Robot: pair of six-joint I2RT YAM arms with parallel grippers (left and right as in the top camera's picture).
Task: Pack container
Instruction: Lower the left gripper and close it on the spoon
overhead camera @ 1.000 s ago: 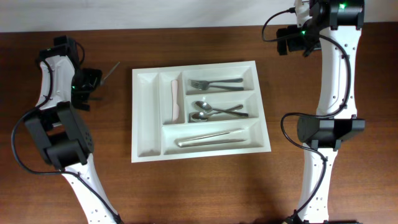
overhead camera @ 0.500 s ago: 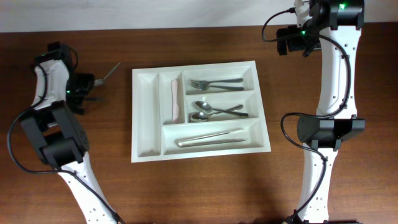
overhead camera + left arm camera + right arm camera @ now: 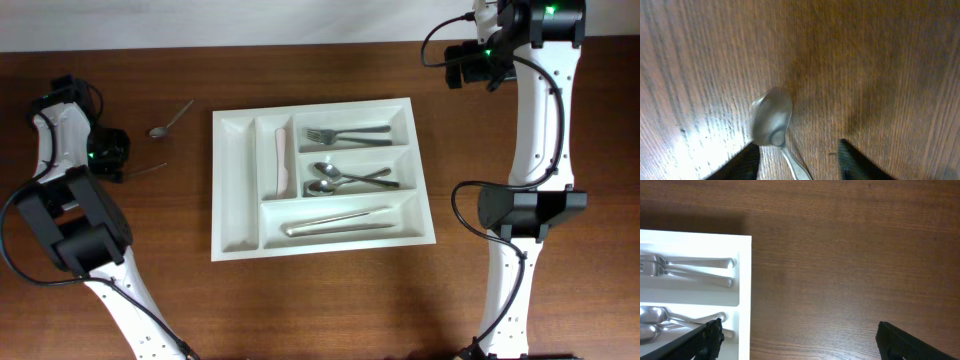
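left pincer (image 3: 798, 156): part-open, its fingers (image 3: 742, 162) standing clear on either side of a spoon handle; nothing is gripped where it shows.
spoon (image 3: 772, 117): laid flat on the table (image 3: 880, 60), left of the tray. Its bowl is ahead of the left pincer and its handle is run back between the fingers, so the long axis is nearly in line with them.
second spoon (image 3: 160, 129): left of the tray's far corner, untouched.
nearer arm: the left. The right pincer (image 3: 797, 327) is held wide open and empty, past the tray's right edge.
tray (image 3: 236, 200): rightward of the left pincer, well apart. It is white, with five compartments; the leftmost long one is bare, and forks (image 3: 345, 133) and stored spoons (image 3: 345, 178) are laid in the right-hand ones.
next move: judged to be a closing on the handle, then a carry rightward.
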